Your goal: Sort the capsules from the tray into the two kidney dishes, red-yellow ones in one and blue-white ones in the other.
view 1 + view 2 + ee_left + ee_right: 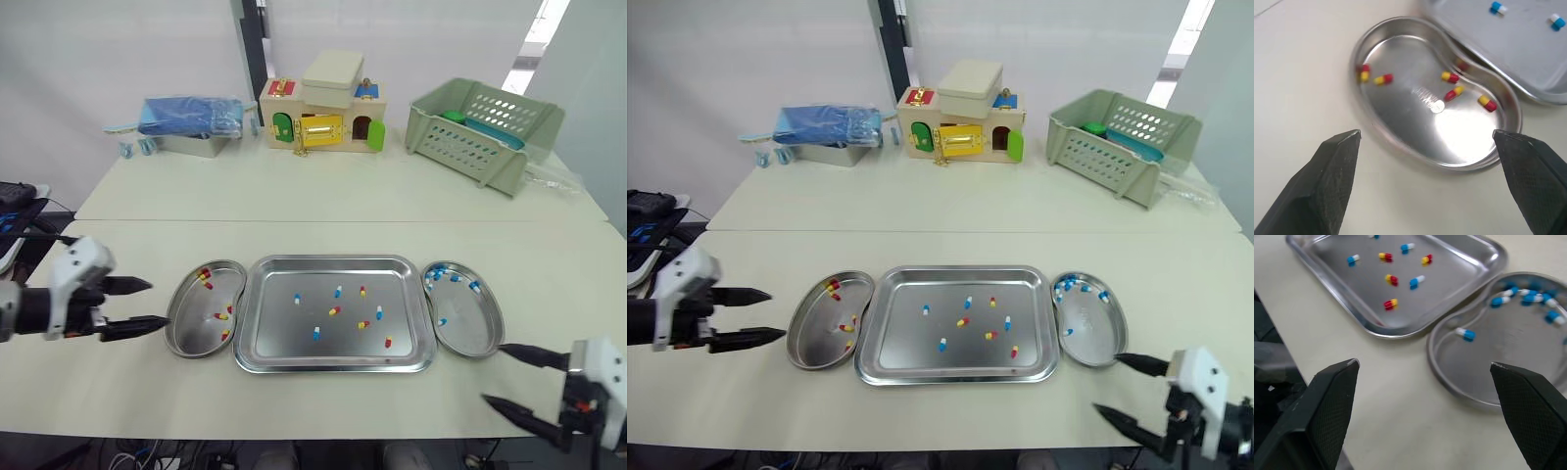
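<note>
- Pale counter [323, 201], bare along its front edge.
- Left jaws wide open, empty, beside the left kidney dish [194, 339] of red-yellow capsules [206, 277].
- Right jaws likewise, at the front edge by the right kidney dish [472, 331] of blue-white capsules [438, 271].
- Tray [333, 364] between them holds both kinds.

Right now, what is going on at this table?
The robot is midway through sorting. Its left gripper and right gripper are both open and empty, each hovering near a dish. The left dish holds red-yellow capsules, the right dish blue-white capsules. Several of both colours lie unsorted in the tray.
</note>
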